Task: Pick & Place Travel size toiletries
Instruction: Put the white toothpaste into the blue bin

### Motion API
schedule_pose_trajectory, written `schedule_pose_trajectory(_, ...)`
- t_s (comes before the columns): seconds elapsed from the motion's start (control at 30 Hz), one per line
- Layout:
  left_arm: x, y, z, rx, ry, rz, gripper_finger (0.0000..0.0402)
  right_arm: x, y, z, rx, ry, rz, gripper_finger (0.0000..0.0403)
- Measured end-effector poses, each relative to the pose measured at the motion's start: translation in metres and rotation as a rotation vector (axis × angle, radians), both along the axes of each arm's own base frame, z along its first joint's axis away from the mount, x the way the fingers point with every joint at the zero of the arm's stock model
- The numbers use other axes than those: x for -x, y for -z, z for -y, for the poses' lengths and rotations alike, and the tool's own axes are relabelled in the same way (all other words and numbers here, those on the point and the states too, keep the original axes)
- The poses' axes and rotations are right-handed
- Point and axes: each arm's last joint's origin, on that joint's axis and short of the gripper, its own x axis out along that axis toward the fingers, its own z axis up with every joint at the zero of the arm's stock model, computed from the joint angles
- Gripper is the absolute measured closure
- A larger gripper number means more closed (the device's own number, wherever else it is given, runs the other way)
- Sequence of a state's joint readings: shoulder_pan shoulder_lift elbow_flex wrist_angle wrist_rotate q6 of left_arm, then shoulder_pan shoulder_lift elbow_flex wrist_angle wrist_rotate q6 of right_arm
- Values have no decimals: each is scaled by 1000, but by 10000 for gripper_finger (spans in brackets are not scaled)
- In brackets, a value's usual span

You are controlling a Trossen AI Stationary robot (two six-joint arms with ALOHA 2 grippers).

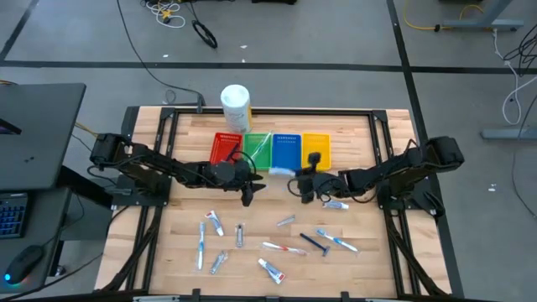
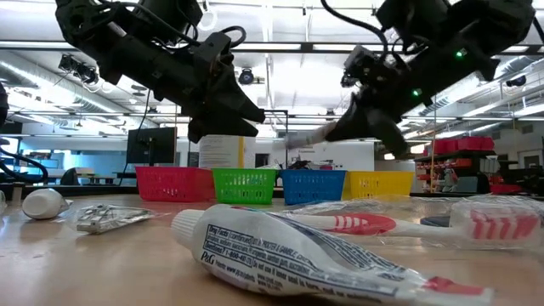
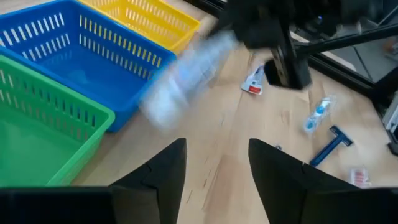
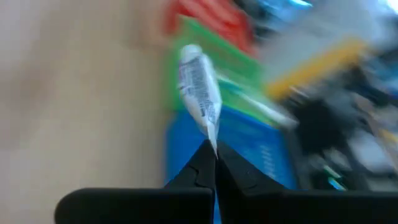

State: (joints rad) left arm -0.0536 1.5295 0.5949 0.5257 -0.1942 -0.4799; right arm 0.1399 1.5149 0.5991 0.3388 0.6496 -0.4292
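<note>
Right hand (image 4: 214, 163) pinches a small white tube (image 4: 199, 93) by its crimped end.

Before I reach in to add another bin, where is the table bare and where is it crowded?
Bare wood lies at the table's left side beyond the left arm, and behind the yellow bin toward the right arm. Crowded: the near middle, strewn with toiletries, and before the bins, where the left gripper and right gripper meet.

Travel toiletries: one tube lifted, rest scattered flat on the wood.
Small white tube (image 4: 199, 93) with grey print, pinched at its crimped end, held clear of the surface. Lying flat: blue razor (image 1: 314, 243), toothbrush (image 1: 284, 247) red-marked, white tubes (image 1: 270, 269), silvery packets (image 1: 286, 221).
</note>
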Motion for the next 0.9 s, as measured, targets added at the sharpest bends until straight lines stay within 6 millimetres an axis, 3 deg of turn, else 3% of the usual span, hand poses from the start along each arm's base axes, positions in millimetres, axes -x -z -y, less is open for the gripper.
schedule_pose_trajectory(0.17, 0, 0, 0, -9, 6, -5, 217, 3, -12, 16, 57, 221, 97, 402)
schedule_pose_trajectory(0.43, 0, 0, 0, -13, -9, -1, 216, 3, -5, 55, -228, 281, 155, 402)
schedule_pose_trajectory(0.57, 0, -1, -1, -25, -45, 6, 218, -4, -18, 63, -252, 295, 19, 402)
schedule_pose_trajectory(0.73, -1, -3, -5, -63, -46, 24, 218, -17, -42, 77, -403, 340, -83, 402)
schedule_pose_trajectory(0.9, -1, -3, -8, -66, -56, 23, 219, -27, -23, 83, -402, 348, -157, 402)
